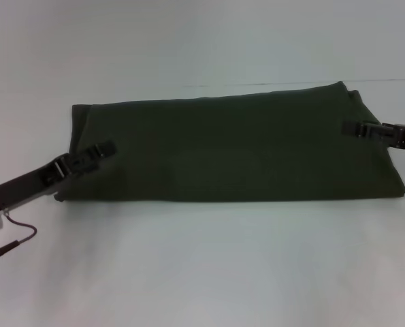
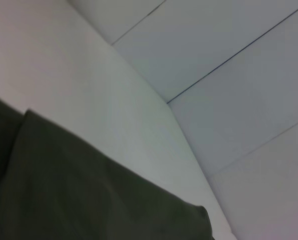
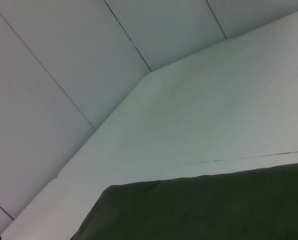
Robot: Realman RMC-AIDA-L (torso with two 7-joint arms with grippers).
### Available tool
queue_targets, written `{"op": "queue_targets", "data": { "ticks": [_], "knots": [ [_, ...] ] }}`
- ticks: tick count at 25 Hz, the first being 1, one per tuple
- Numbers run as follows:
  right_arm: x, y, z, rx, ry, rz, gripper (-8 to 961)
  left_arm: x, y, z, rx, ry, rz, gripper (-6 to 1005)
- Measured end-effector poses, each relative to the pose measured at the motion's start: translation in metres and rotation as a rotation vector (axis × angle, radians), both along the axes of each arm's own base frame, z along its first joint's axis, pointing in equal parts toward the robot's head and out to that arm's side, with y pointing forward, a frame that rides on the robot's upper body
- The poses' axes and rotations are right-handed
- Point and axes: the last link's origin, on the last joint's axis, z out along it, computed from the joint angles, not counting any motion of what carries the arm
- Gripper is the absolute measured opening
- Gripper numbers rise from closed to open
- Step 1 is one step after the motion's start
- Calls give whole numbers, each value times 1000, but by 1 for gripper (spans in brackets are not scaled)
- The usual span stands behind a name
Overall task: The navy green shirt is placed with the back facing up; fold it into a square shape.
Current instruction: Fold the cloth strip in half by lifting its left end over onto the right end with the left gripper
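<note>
The navy green shirt (image 1: 229, 146) lies flat on the white table as a long, plain, folded band running left to right. My left gripper (image 1: 100, 151) hovers low over the shirt's left end, open, with no cloth between its fingers. Over the shirt's right end, my right gripper (image 1: 354, 129) is also open and holds nothing. In the left wrist view a corner of the shirt (image 2: 88, 200) fills the lower part. The right wrist view has the shirt's edge (image 3: 204, 210) against the table. Neither wrist view shows its own fingers.
The white table (image 1: 202, 272) stretches out in front of the shirt and behind it. A thin seam line (image 1: 290, 84) runs across the table just behind the shirt. A cable (image 1: 11, 242) hangs from my left arm near the left edge.
</note>
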Motion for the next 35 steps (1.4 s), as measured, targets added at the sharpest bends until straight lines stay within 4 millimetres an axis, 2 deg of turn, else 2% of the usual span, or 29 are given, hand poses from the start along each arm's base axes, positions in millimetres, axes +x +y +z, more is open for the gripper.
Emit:
{"op": "queue_targets", "data": {
  "ticks": [7,14,35],
  "knots": [
    [2,2,9,9,-6,-11,845,-5,-7,-9,-91,-73,110,848],
    [1,6,16,16,-12,-21,845,-20,-9,-10,-117,-51,219,847],
    [3,9,24,36,-18,-32,843,-41,-9,-6,-118,15,340,843]
  ]
}}
